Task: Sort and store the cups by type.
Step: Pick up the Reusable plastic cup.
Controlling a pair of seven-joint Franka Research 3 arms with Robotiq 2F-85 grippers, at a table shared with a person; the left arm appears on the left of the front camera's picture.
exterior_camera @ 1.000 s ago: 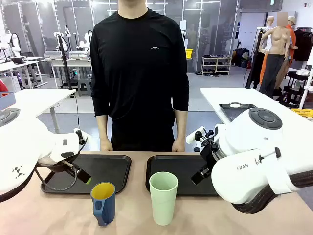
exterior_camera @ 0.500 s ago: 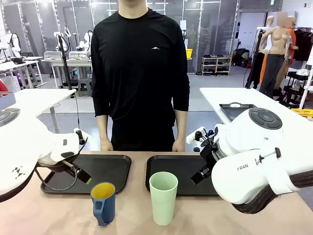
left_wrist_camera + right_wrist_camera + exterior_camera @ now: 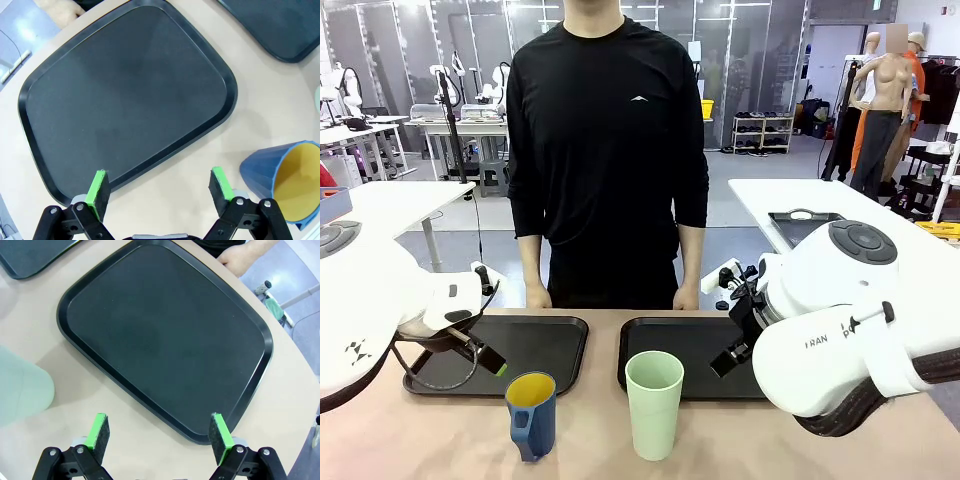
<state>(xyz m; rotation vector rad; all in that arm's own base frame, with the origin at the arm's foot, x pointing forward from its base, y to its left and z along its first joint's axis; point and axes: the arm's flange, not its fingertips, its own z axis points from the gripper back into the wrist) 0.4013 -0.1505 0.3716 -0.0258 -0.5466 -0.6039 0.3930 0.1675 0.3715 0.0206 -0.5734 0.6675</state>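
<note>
Reading the bigger cup first, I see the pale green tumbler [image 3: 654, 405] standing upright on the surface [image 3: 740, 440], long axis vertical and mouth up. It sits off to the inner side of my right end effector [image 3: 158, 417], the nearer arm, which hangs spread wide and empty over the right tray [image 3: 165, 335]. The shorter blue mug [image 3: 282, 187] also stands upright, yellow mouth up and handle turned toward the robot's side, just outside one finger of my left end effector [image 3: 159, 175], which is likewise wide and empty, so I judge each needs a sideways shift inward.
</note>
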